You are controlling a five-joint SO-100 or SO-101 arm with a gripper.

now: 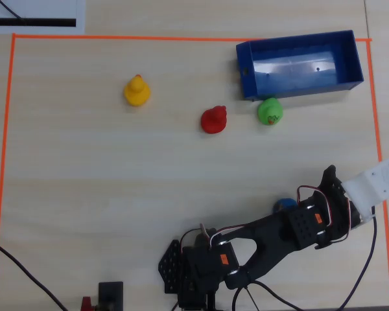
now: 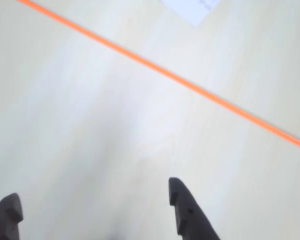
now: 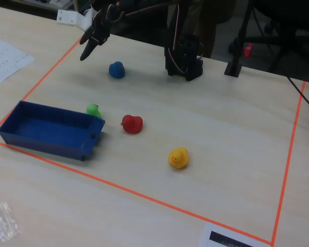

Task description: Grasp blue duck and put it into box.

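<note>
The blue duck (image 3: 117, 69) sits on the table near the arm's base; in the overhead view only a bit of it (image 1: 285, 204) shows beside the arm. My gripper (image 3: 88, 48) hangs open and empty above the table, to the left of the duck in the fixed view, close to the orange tape line. In the wrist view the gripper (image 2: 92, 200) has its two dark fingertips (image 2: 179, 195) wide apart over bare table, with no duck between them. The dark-blue box (image 1: 298, 43) stands empty at the overhead view's top right, and at the left of the fixed view (image 3: 46, 144).
A green duck (image 3: 93, 109) touches the box's wall. A red duck (image 3: 131, 124) and a yellow duck (image 3: 178, 157) stand further along. Orange tape (image 2: 165, 74) marks the work area. A white sheet (image 2: 192, 7) lies beyond the tape. The arm's base (image 3: 184, 60) stands behind.
</note>
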